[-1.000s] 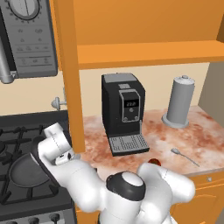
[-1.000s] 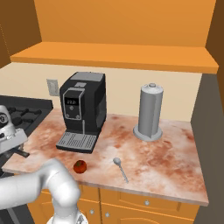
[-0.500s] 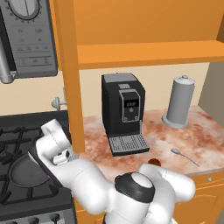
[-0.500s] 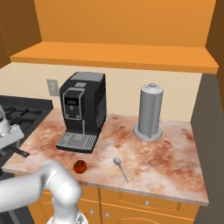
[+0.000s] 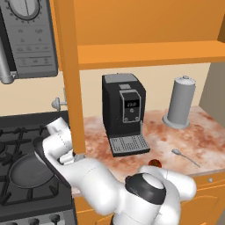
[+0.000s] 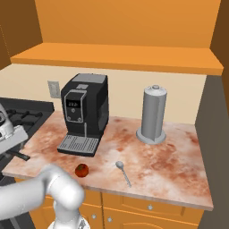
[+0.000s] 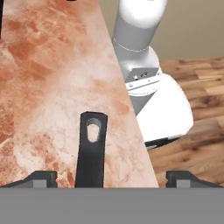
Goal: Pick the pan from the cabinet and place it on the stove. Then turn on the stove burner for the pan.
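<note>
The pan [image 5: 28, 173] is being found seated on the stove [image 5: 26, 136] (placement judged done); the claw [image 7: 111, 179] is spread, handle unpinched; burner ignition is being awaited.

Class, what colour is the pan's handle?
Black; the handle shows best in the hand view.

The marble counter [image 6: 170, 165] carries a black coffee machine [image 6: 85, 114], a grey canister [image 6: 153, 115], a spoon [image 6: 122, 171] and a tomato [image 6: 81, 170].
</note>
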### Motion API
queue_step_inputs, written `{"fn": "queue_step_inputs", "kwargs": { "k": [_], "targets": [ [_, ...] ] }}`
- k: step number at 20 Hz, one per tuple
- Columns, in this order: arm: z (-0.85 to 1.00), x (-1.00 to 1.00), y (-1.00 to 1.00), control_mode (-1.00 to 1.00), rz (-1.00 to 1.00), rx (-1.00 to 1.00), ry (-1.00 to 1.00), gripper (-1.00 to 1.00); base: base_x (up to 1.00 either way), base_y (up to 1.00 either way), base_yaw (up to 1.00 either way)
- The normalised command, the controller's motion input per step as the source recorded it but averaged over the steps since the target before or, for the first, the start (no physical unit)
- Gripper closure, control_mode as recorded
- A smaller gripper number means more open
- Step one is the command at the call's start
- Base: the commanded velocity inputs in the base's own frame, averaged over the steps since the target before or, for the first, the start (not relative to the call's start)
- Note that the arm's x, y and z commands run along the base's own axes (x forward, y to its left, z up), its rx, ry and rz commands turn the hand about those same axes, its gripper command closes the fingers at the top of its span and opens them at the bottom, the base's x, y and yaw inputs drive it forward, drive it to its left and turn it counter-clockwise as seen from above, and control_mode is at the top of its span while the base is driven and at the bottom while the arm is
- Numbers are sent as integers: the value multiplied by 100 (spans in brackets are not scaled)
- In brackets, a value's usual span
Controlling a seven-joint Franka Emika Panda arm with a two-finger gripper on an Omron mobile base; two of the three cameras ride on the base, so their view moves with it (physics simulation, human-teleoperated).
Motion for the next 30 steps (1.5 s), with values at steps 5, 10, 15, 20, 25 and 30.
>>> {"fn": "queue_step_inputs", "kwargs": {
  "k": [5,10,15,20,25,30],
  "targets": [
    [29,-9,-24,-100,0,0,-10,-100,0,0,0],
    [33,-16,-23,-100,0,0,-10,-100,0,0,0],
    [23,-18,-25,-100,0,0,-8,-100,0,0,0],
    [21,-23,-25,-100,0,0,-10,-100,0,0,0],
    [28,-34,-21,-100,0,0,-12,-100,0,0,0],
    [30,-44,-13,-100,0,0,-15,-100,0,0,0]
  ]
}}
